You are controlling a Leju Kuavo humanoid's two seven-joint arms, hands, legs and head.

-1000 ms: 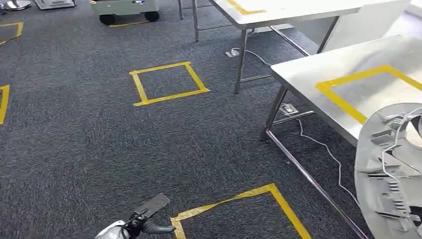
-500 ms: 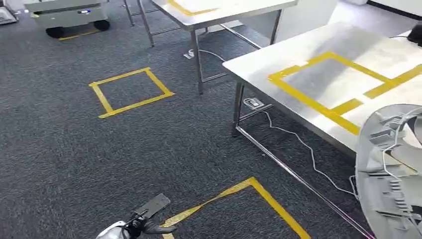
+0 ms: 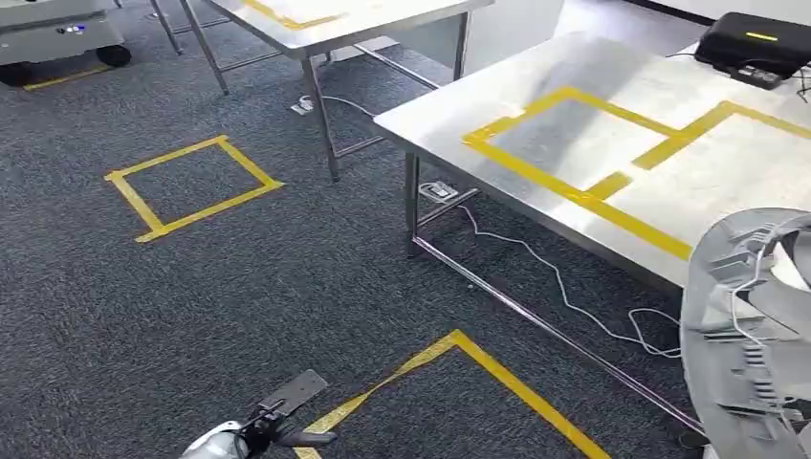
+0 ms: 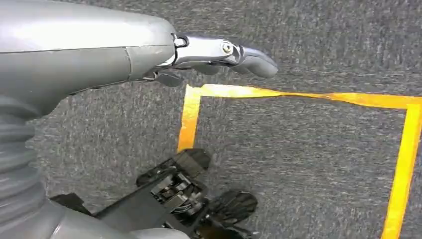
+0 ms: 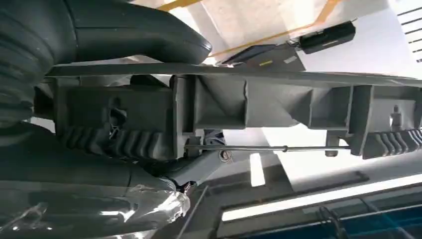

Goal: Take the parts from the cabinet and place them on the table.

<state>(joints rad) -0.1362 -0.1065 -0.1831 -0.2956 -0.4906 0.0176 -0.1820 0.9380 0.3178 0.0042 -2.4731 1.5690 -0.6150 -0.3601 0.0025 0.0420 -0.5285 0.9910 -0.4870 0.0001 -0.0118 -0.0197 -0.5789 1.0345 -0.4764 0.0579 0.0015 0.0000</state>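
Lab: taped carpet [image 3: 191, 316], steel tables [image 3: 612, 124]

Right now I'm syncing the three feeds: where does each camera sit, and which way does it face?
Head view: high on the body, facing forward and down at carpet and steel table; left hand and grey part show at the bottom.
Left wrist view: behind the left hand, facing down at floor tape.
Right wrist view: behind the right hand, close on the grey part.
Shared: head and right wrist views both show the part.
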